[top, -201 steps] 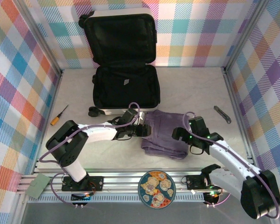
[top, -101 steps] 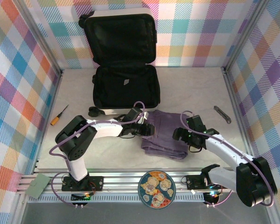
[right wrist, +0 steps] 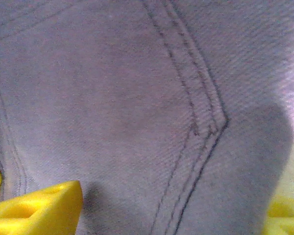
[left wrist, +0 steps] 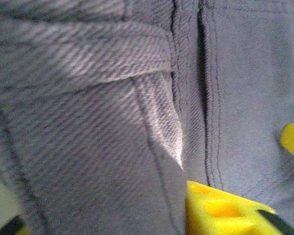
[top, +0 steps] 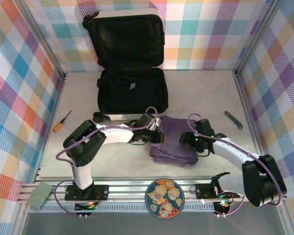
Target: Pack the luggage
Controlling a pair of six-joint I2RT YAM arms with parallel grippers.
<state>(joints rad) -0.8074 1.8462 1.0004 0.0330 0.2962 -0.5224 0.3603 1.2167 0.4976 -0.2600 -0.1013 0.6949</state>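
Note:
The luggage [top: 132,90] lies open at the back of the table, its black-lined lid standing against the wall. In front of it lies a folded purple-grey garment [top: 174,142]. My left gripper [top: 154,136] is at the garment's left edge. In the left wrist view the cloth [left wrist: 112,98] bunches into a ridge between the yellow fingers [left wrist: 220,210] of the left gripper [left wrist: 112,220], which are closing on it. My right gripper [top: 186,139] is at the garment's right edge. Its fingers [right wrist: 39,210] stand wide apart with flat cloth [right wrist: 137,98] between them, so the right gripper [right wrist: 161,215] is open.
An orange-handled screwdriver [top: 61,121] lies at the left of the table. A grey folding tool [top: 233,120] lies at the right. A patterned plate [top: 164,198] and a green card [top: 41,195] sit on the front rail.
Both grippers have moved inward onto the garment's two side edges. The jaws of both have narrowed by about the same amount. The garment and the luggage have stayed in place.

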